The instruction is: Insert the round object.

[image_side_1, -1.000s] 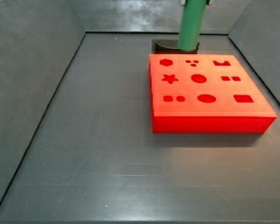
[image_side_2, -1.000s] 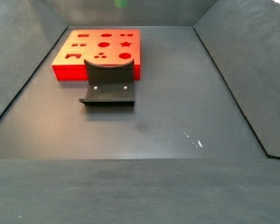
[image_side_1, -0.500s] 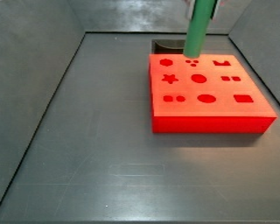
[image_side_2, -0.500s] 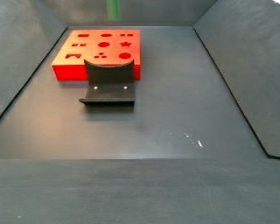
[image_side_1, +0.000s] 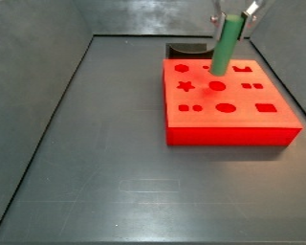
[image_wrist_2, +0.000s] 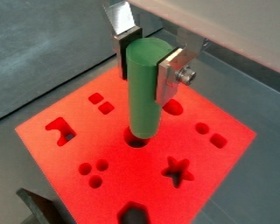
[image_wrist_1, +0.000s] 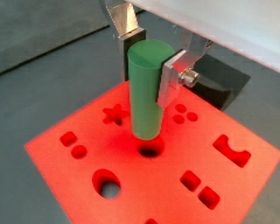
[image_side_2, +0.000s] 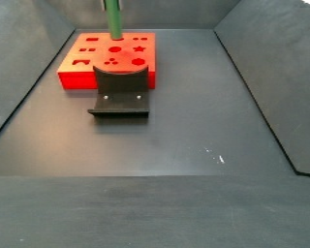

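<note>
My gripper (image_wrist_1: 152, 61) is shut on the green cylinder peg (image_wrist_1: 146, 92), holding it upright by its upper end between the silver fingers (image_wrist_2: 168, 74). The peg (image_wrist_2: 140, 87) hangs over the red block (image_wrist_1: 154, 171), its lower end just above a round hole (image_wrist_1: 149, 151) near the block's middle. In a side view the peg (image_side_1: 225, 46) stands over the block's far part (image_side_1: 226, 100), with the gripper (image_side_1: 240, 11) at the frame's top edge. In a side view the peg (image_side_2: 113, 19) shows above the block (image_side_2: 108, 56); only the gripper's fingertips are in frame, at the top edge.
The block has several other cut-outs: a star (image_wrist_1: 111, 114), three small dots (image_wrist_1: 181, 112), squares and an oval. The dark fixture (image_side_2: 120, 93) stands on the floor against the block's side. Grey walls enclose the dark floor (image_side_1: 104, 182).
The peg has moved from beyond the block's far edge over the fixture to above the block's middle holes, and sits lower in the side views.
</note>
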You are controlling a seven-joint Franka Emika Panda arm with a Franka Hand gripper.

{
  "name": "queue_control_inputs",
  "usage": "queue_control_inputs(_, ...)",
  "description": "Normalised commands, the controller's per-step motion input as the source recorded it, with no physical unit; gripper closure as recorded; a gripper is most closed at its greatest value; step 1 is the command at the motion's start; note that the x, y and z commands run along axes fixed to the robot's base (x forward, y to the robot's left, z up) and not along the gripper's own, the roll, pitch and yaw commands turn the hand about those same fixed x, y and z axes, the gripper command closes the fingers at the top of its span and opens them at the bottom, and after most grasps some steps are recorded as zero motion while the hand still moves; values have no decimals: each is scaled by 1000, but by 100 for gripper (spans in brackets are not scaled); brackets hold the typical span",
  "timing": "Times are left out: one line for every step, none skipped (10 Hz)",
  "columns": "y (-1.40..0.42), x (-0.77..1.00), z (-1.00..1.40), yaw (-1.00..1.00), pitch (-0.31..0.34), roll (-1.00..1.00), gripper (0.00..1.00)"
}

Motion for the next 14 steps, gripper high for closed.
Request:
queue_control_inputs(23,340,-209,0,49,66,100)
queue_control_inputs(57,240,-234,0,29,74,100)
queue_control_inputs(54,123,-286,14,0,39,100)
queue_control_inputs(43,0,-411,0,-33,0,100)
queue_control_inputs(0,-117,-357,0,-84,0,100)
queue_control_inputs(-51,-246,-34,-69,-94,0,100)
queue_control_inputs(0,-217,0,-29,-90,-31,100)
queue_control_inputs(0,-237,0,-66,-83,-39,100)
queue_control_inputs(0,-140,-17,0,-83,-33,100)
queue_control_inputs(0,0,-143,0,-54,-43,100)
queue_control_inputs(0,37,-289,0,-80,-29,100)
queue_control_inputs(0,243,-289,0,-67,-1,100)
queue_control_inputs(0,394,-266,9,-36,0,100)
queue_control_inputs(0,506,-249,17,-4,1,100)
